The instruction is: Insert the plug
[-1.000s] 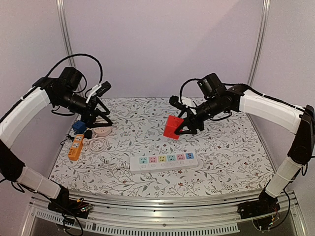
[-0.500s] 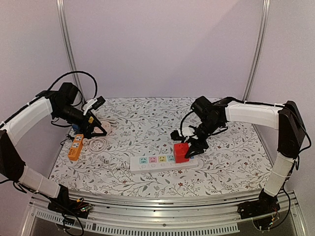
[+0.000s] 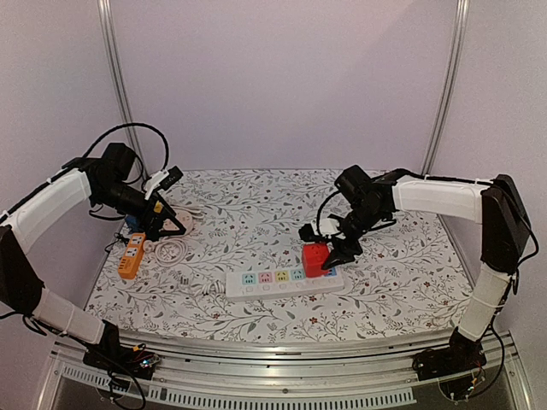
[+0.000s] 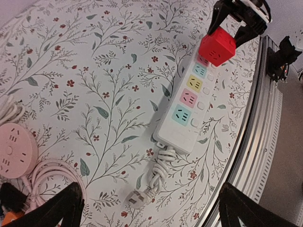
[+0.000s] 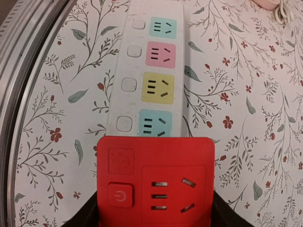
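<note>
**At the Strip's Far End, a Red Plug Cube in a Firm Grip**

Across a flower-patterned tabletop (image 3: 256,205), two white-and-black arms reach in from either side. The right arm (image 3: 444,196) bends down toward the middle, while the left arm (image 3: 51,201) hangs over the left edge, well apart from it.

A white power strip (image 3: 273,282) lies along the near side of the tabletop, its row of pastel sockets facing up. The right fingers (image 4: 218,16) are partly closed, clamped on opposite sides of the red plug cube (image 3: 314,259), which sits at the strip's right end over the last sockets. The cube's own socket and power button face up toward the wrist camera. Whether its prongs are seated in the strip cannot be told.

The left fingers (image 4: 52,210) are spread wide and hold nothing. Below them lie an orange power strip (image 3: 131,255), a round pink socket (image 3: 177,228) and a coiled white cord (image 3: 171,250). The white strip's own cord is bundled at its left end, its small white plug (image 4: 137,198) lying loose on the tabletop.
</note>
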`<state>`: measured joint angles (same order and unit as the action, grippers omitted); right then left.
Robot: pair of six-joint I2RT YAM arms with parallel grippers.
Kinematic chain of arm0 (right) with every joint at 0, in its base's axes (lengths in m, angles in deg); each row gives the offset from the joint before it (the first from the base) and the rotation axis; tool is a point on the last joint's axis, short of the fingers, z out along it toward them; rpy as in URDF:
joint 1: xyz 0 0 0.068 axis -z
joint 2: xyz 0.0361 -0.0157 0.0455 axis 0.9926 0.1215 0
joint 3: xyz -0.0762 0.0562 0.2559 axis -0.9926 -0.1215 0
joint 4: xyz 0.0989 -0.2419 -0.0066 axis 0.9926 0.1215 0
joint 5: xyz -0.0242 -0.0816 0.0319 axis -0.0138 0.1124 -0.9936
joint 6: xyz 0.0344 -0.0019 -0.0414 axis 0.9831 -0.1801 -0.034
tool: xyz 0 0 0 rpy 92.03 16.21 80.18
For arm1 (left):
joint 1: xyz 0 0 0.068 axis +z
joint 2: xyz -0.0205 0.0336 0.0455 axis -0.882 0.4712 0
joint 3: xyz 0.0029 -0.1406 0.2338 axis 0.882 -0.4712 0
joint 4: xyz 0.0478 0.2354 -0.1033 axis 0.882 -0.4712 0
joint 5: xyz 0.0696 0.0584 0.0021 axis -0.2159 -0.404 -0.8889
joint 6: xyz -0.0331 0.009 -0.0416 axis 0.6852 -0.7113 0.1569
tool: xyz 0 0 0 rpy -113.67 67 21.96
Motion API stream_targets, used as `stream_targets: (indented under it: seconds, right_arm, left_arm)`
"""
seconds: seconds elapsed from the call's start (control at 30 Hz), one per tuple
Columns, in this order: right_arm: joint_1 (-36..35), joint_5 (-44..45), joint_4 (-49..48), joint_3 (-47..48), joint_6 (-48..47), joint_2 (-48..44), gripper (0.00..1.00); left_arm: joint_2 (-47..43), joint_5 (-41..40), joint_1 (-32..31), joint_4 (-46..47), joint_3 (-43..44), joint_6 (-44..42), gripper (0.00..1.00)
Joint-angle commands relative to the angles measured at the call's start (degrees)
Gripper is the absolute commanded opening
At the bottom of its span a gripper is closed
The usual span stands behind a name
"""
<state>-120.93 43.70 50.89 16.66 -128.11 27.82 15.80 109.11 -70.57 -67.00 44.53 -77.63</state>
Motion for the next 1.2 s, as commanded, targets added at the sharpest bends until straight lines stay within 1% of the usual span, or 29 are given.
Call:
stream_targets:
  seconds: [0.0, 0.4, 0.63, 0.9, 1.17]
  right_arm:
    - [0.4, -1.5, -1.1, -0.6, -1.5, 1.1, 0.00]
    - [0.5, -2.1, -1.0, -2.8, -1.4, 0.4, 0.00]
    - [0.4, -1.8, -1.3, -1.8, -1.0, 2.9, 0.00]
    - [0.3, 2.1, -0.5, -3.0, -1.7, 4.0, 0.00]
    - [-2.1, 9.9, 0.0, -2.3, -0.7, 7.2, 0.00]
  left_arm:
    - [0.4, -0.2, 0.7, 0.7, -0.5, -0.7, 0.99]
    - [0.7, 0.1, 0.8, 0.9, -0.7, -1.1, 1.00]
    - [1.5, -0.3, 0.9, 0.8, 0.0, -0.6, 0.99]
    - [1.3, -0.3, 1.0, 1.1, -0.4, -1.0, 0.99]
    - [1.4, -0.6, 1.0, 1.1, -0.1, -0.9, 1.00]
